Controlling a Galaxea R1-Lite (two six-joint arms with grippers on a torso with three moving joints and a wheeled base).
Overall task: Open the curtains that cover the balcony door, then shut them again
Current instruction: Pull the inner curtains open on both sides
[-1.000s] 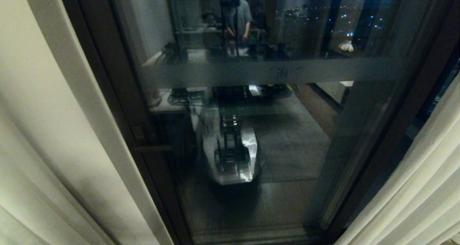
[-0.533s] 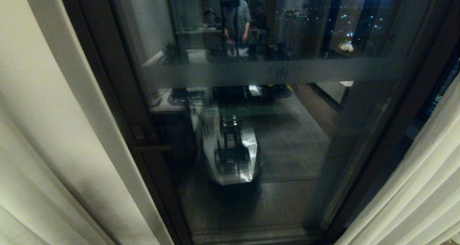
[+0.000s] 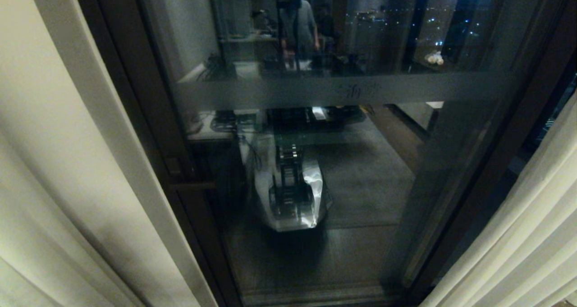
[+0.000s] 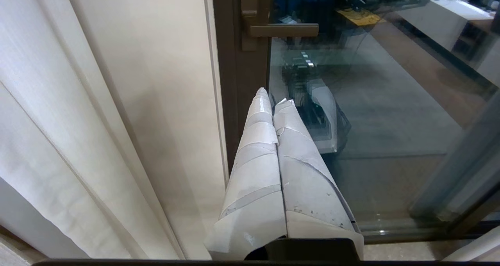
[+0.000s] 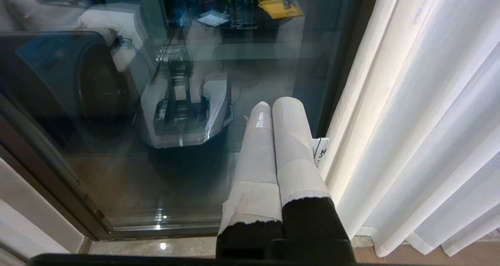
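The balcony door (image 3: 315, 162), dark-framed reflective glass with a grey crossbar (image 3: 342, 90), stands uncovered in the middle of the head view. One cream curtain panel (image 3: 67, 162) hangs drawn aside at the left, the other curtain panel (image 3: 527, 235) at the right. Neither arm shows in the head view. My left gripper (image 4: 273, 96) is shut and empty, its taped fingers pointing at the door frame just beside the left curtain (image 4: 97, 121). The right gripper (image 5: 273, 104) is shut too, holding nothing, close beside the right curtain (image 5: 422, 121).
A brown lever handle (image 4: 281, 29) sits on the door frame above the left gripper. The glass mirrors my own base (image 3: 293, 194), desks and a standing person (image 3: 297, 23). A pale stone sill (image 5: 156, 246) runs along the door's foot.
Only the reflected person at the top of the glass has shifted slightly. The curtains and the door have not moved.
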